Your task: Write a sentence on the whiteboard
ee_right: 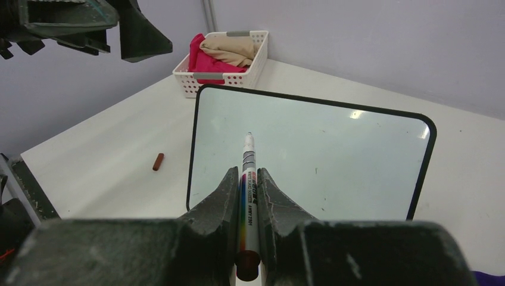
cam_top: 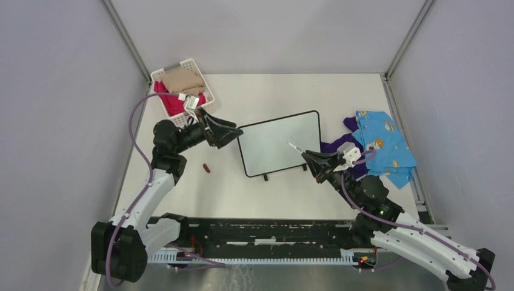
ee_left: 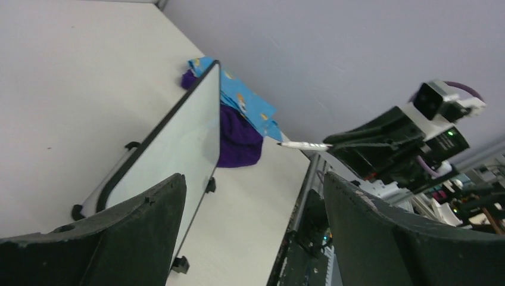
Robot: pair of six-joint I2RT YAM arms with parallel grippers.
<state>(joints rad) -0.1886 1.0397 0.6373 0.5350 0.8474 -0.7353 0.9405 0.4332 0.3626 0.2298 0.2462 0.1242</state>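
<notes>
White whiteboard (cam_top: 279, 145), thin black frame around it. The marker (ee_right: 248, 173) is white with a rainbow stripe on its label. Dark red cap (cam_top: 208, 167) there. White basket (ee_right: 220, 81), hot-pink cloth (cam_top: 173, 103) and tan cloth (cam_top: 182, 79). Bright blue cloth (cam_top: 382, 145), yellow-orange print, beside a purple cloth (cam_top: 332, 147).

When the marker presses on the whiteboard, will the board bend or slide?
The whiteboard looks stiff: its framed edges are straight, so it probably will not bend. It seems thin and light, resting on small feet on a smooth table, so a sideways push from the marker could slide it. The open left gripper does not hold it, so nothing steadies it.
</notes>
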